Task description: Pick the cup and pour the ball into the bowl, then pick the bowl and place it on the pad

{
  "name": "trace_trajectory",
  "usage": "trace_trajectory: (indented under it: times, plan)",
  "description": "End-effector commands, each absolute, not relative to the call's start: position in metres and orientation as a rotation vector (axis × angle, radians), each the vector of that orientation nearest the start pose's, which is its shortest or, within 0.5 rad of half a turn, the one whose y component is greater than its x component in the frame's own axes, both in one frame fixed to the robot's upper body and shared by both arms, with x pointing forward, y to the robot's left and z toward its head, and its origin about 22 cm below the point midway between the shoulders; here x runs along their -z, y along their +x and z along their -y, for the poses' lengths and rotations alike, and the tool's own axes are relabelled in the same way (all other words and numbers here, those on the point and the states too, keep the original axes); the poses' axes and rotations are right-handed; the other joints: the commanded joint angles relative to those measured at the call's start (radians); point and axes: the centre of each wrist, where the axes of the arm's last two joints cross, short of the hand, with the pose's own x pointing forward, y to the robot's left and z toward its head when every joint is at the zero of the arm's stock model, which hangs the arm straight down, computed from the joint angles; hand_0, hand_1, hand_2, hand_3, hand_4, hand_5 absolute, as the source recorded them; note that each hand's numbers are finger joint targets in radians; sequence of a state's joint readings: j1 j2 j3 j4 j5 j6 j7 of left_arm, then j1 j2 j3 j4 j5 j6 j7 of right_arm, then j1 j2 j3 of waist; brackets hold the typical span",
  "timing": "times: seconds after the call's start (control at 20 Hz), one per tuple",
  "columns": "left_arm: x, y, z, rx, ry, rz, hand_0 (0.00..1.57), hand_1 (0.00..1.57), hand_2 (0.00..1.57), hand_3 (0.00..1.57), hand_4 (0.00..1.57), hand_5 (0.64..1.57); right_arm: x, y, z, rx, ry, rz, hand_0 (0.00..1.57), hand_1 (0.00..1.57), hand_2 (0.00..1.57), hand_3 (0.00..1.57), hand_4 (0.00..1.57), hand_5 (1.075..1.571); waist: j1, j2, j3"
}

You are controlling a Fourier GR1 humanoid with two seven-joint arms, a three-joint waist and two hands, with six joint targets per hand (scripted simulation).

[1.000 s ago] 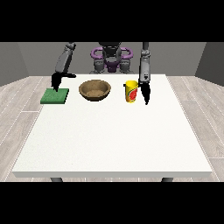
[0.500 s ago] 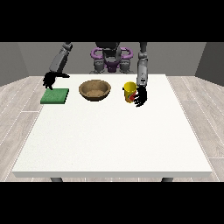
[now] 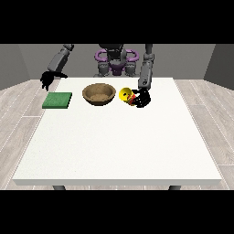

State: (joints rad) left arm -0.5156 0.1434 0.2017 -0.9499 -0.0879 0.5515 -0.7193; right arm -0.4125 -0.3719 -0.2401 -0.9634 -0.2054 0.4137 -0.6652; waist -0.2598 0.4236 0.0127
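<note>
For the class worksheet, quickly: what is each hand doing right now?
Hand at the view's right: closed round the yellow cup, which is tipped toward the bowl.
Hand at the view's left: holds nothing; fingers cannot be told.

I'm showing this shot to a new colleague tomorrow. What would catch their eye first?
Likely the yellow cup, tipped on its side towards the bowl, with the hand at the view's right curled round it. Next, the green pad near the table's far left corner, with the other hand raised above and behind it.
</note>
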Motion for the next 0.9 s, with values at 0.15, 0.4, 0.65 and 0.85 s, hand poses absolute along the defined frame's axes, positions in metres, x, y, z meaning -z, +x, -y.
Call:
trace_trajectory:
  times: [0.15,0.4,0.65,0.85]
  plan:
    - [-0.007,0.37,-0.236,0.267,1.021,1.949,1.4,1.4,1.57,1.57,1.23,1.548,-0.006,0.349,0.337,-0.12,0.225,1.957,0.0,0.0,0.38,0.35,0.27,1.552,-0.004,-0.162,-0.0078]
    - [0.0,0.371,-0.226,0.573,1.164,1.873,1.44,1.44,1.57,1.57,1.2,1.565,0.006,0.349,0.342,-0.065,0.182,1.923,0.0,0.0,0.19,0.24,0.33,1.548,0.054,-0.224,-0.0058]
    - [0.008,0.374,-0.203,0.914,1.257,1.741,1.39,1.39,1.57,1.57,0.98,1.555,0.026,0.34,0.348,-0.027,0.147,1.788,0.0,0.0,0.22,0.21,0.37,1.547,0.085,-0.37,-0.0044]
    - [0.002,0.371,-0.142,1.102,1.188,1.673,1.35,1.35,1.57,1.57,0.94,1.548,0.054,0.305,0.384,0.05,0.082,1.694,0.0,0.0,0.23,0.12,0.37,1.547,0.177,-0.458,-0.0093]
